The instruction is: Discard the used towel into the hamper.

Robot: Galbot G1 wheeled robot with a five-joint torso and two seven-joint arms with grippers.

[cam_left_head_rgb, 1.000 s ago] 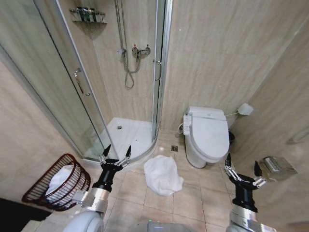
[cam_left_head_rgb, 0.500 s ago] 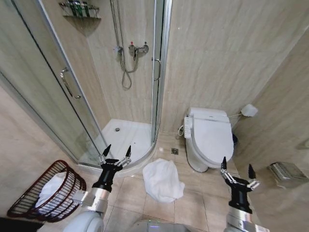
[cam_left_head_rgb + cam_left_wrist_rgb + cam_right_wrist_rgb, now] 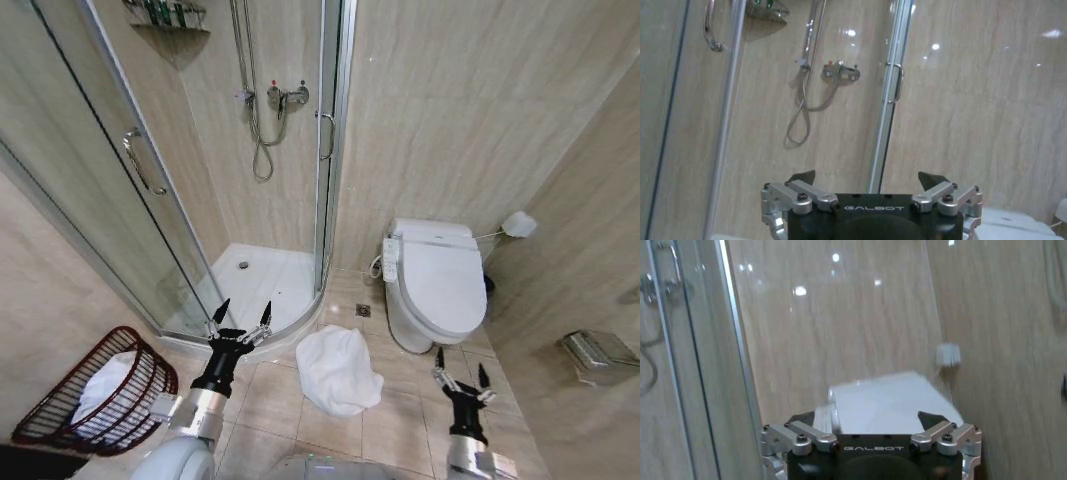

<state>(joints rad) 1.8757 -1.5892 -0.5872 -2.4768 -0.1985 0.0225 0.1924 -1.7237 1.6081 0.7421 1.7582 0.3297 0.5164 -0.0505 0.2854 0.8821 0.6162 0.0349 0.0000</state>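
towel crumpled on floor tiles between shower tray and toilet, untouched. hamper upright against left wall, well apart from towel, white cloth inside. left gripper raised near shower threshold, jaws apart, empty, just left of towel. right gripper low beside toilet, right of towel, jaws apart, empty.
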